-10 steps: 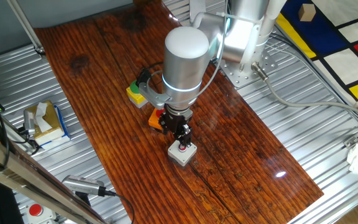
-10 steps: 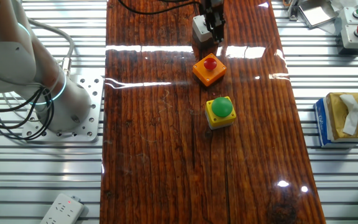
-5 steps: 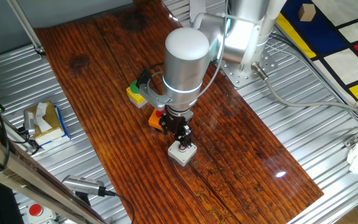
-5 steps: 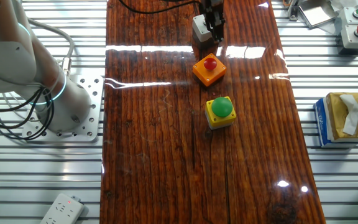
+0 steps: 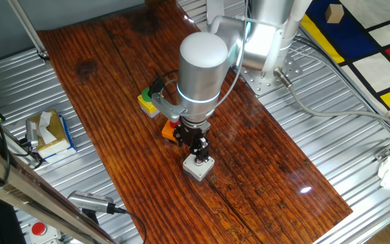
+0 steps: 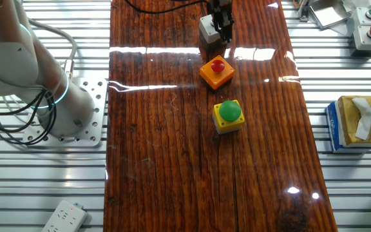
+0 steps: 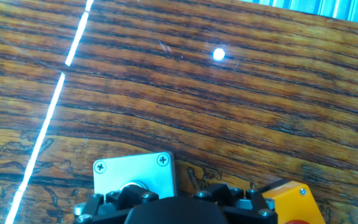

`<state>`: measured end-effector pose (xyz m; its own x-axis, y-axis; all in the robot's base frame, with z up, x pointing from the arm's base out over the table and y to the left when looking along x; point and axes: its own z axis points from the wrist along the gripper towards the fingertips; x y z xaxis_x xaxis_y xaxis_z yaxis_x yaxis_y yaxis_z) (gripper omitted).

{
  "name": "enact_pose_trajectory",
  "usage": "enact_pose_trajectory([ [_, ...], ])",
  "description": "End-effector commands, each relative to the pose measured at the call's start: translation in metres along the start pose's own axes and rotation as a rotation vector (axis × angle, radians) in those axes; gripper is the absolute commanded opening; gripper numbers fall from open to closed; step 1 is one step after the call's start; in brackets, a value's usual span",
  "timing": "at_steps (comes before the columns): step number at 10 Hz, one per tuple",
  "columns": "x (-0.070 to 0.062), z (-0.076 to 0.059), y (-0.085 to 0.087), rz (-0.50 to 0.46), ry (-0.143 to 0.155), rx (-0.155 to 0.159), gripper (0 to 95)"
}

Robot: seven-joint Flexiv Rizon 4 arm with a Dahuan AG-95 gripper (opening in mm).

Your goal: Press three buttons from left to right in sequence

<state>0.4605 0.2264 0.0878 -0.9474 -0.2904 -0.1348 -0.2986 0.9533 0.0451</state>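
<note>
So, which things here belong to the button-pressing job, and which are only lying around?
Belonging to the job:
- yellow box with green button
- orange box with red button
- grey box with red button
- gripper, over the grey box

Lying around:
- tissue box
- white box with red button
- power strip

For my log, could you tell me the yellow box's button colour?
Green button, clearest in the other fixed view.

surface: dark reddish-brown wooden board [image 6: 172, 161], glossy with light glints | base: ribbed grey metal table [image 5: 317, 135] | floor: red, yellow, blue and white panelled mat [image 5: 378, 41] | side: tissue box [image 6: 356, 122]
</note>
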Motion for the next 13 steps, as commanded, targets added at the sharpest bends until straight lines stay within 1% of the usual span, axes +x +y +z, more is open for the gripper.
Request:
enact_pose_trajectory([
  [1, 0.000, 0.003, -0.001, 0.003, -0.001, 0.000, 76.0],
  [2, 0.000, 0.000, -0.001, 0.006, 0.003, 0.001, 76.0],
  [5, -0.001, -0.020, 0.002, 0.024, 0.021, -0.005, 76.0],
  [6, -0.001, -0.022, 0.003, 0.025, 0.021, -0.003, 76.0],
  [8, 0.000, -0.033, 0.004, 0.023, 0.023, -0.003, 76.0],
  [10, 0.002, -0.042, 0.002, 0.032, 0.031, 0.005, 76.0],
  [12, 0.005, -0.047, -0.001, 0.026, 0.028, 0.007, 76.0],
  [13, 0.008, -0.051, -0.004, 0.014, 0.035, 0.009, 57.0],
])
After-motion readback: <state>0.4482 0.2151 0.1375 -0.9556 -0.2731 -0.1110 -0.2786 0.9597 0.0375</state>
